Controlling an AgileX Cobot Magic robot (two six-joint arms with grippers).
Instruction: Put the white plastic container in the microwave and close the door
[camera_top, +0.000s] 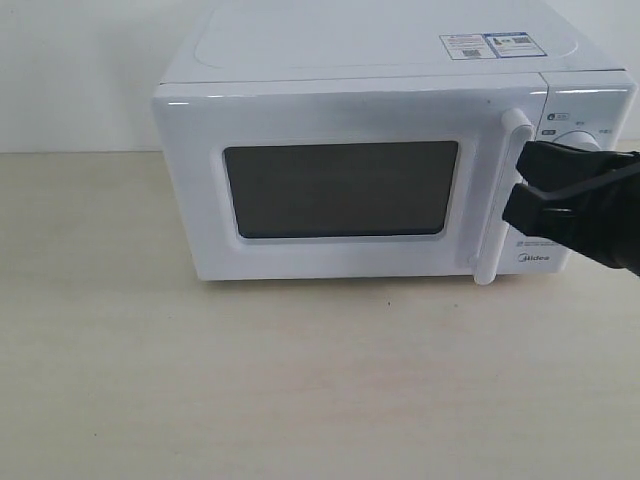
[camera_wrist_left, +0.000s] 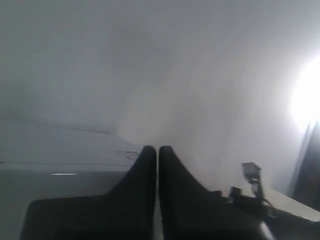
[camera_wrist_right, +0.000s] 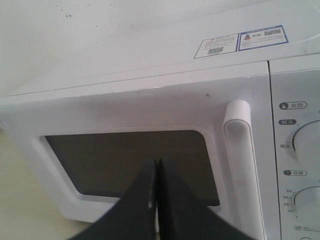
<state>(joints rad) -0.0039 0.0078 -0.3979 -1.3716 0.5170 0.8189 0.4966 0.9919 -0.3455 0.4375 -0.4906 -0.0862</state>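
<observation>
Just ahead of the pinched-shut right gripper (camera_wrist_right: 156, 167), the microwave's (camera_top: 350, 50) door (camera_top: 330, 120) sits closed, its dark window (camera_top: 340, 188) hiding the inside.

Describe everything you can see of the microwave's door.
The door is glossy white, plastic by its look, with a dark, round-cornered rectangular window and a long vertical bar handle at its right edge, next to the control panel. It stands upright and shut, flush with the body of the microwave. The shut right gripper sits just in front of the handle; whether it touches cannot be told. Nothing shows through the window.
</observation>
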